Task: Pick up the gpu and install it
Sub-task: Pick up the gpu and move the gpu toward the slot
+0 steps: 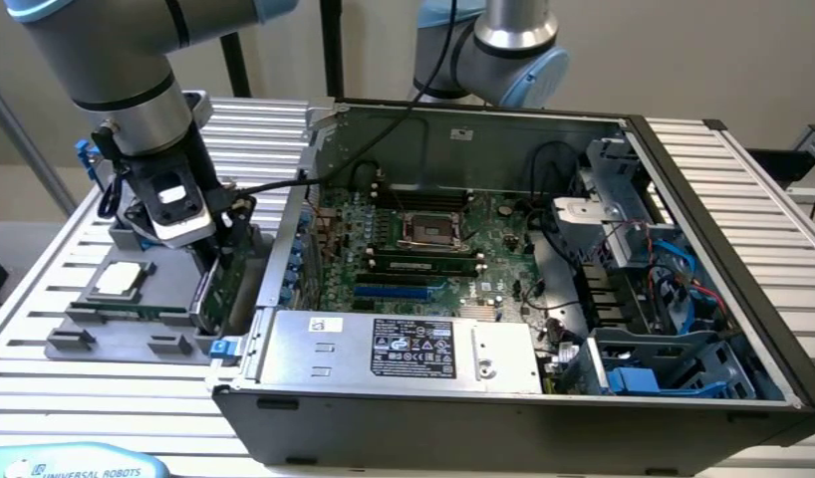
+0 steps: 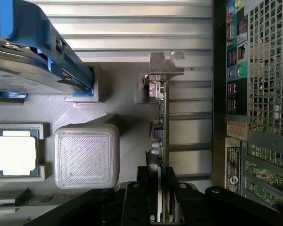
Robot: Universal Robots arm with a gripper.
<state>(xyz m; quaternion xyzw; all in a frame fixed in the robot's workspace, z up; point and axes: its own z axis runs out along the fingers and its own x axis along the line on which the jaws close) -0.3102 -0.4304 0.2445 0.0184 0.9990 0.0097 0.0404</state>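
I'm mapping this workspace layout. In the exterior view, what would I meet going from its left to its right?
Processor chip → graphics card → motherboard socket → blue cables.

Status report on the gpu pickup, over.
Arm's gripper down at top edge of gpu. Card standing on edge in gray holder, beside computer case. Nothing in the way.
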